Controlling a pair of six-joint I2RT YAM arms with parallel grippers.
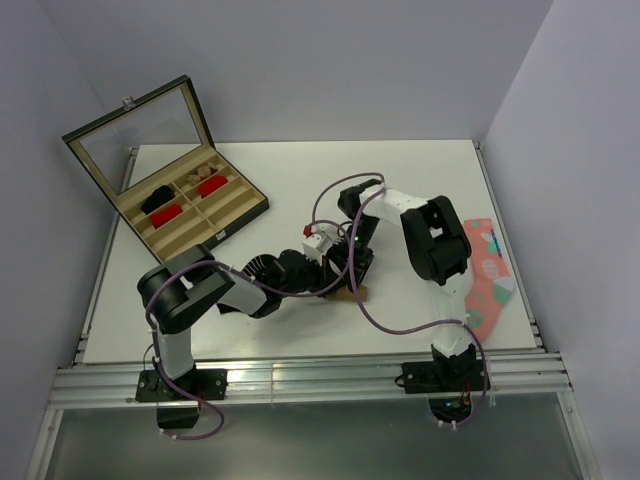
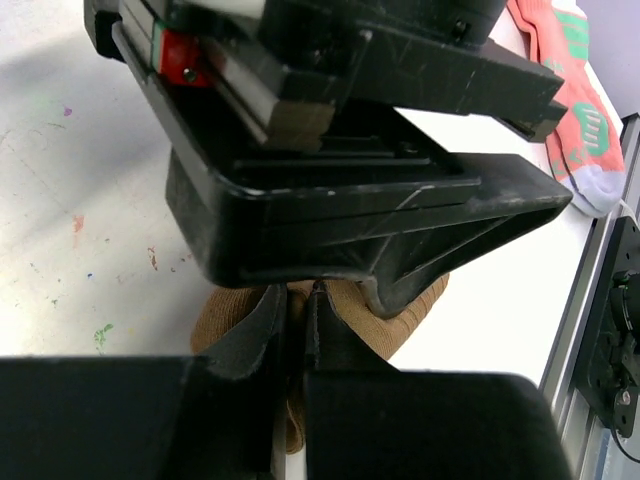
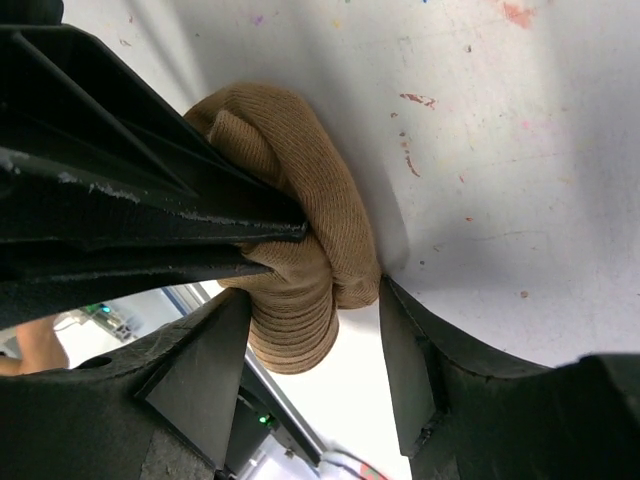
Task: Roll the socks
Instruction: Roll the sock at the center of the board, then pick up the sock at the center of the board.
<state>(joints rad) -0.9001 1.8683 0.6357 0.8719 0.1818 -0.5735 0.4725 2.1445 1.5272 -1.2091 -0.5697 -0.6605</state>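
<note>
A tan-brown sock [image 3: 305, 190] lies bunched into a thick bundle on the white table, just in front of the middle [image 1: 356, 292]. My left gripper [image 2: 297, 292] is shut on a fold of it, with tan fabric [image 2: 222, 318] bulging out on both sides of the jaws. My right gripper [image 3: 312, 300] is open, and its two fingers [image 3: 205, 365] straddle the lower end of the bundle without pressing it. In the top view both wrists meet over the sock, and they hide most of it. One right finger [image 2: 400, 285] rests against the sock in the left wrist view.
An open wooden box [image 1: 226, 226] with a raised glass lid stands at the back left. It holds red rolled bundles [image 1: 210, 186] and a dark one [image 1: 157, 198]. A coral-pink patterned sock [image 1: 488, 270] lies at the right edge. The metal rail runs along the near edge.
</note>
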